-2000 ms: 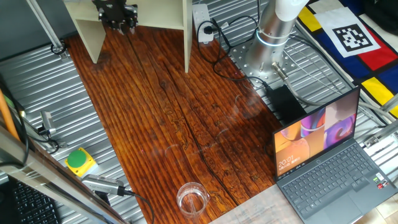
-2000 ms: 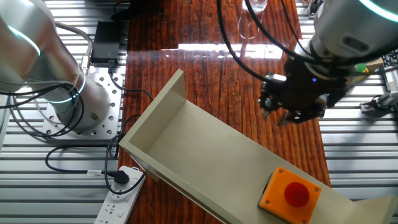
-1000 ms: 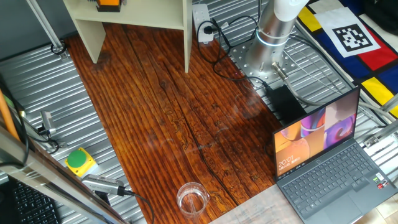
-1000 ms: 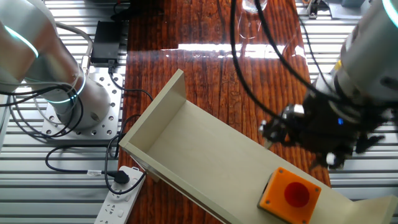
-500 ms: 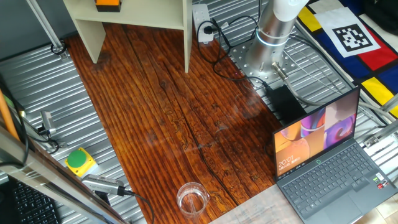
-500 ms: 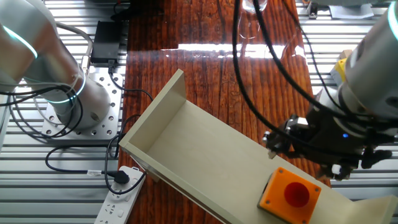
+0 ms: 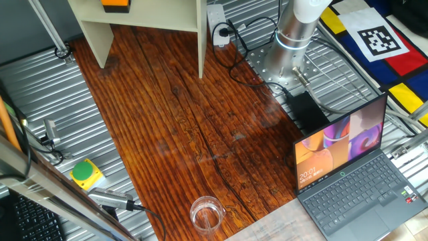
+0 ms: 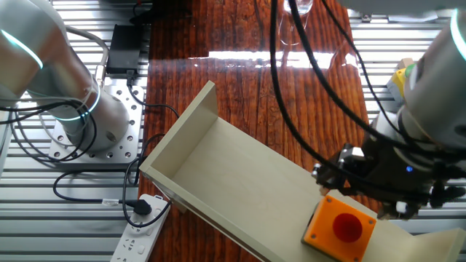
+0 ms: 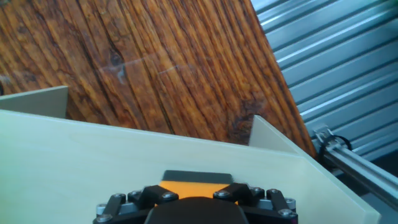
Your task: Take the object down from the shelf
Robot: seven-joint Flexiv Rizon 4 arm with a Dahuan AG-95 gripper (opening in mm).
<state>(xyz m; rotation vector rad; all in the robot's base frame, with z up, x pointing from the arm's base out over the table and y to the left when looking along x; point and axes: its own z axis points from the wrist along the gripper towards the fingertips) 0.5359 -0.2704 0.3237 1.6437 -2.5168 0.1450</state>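
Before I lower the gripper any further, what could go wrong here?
The small orange box with the red button sits near the front edge of the cream wooden shelf; a nudge could tip it off. The gripper hangs close over it, fingers hidden, so alignment is unconfirmed.

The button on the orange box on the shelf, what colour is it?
Red; the button shows best in the other fixed view.

- Bright, even light in all three views; shadows are faint and soft.
- A white band of glare crosses the table (image 8: 240, 62) in the other fixed view.
- The laptop (image 7: 351, 171) screen glows.
- The hand view is slightly soft; the gripper (image 9: 196, 202) body at the bottom edge is dark.
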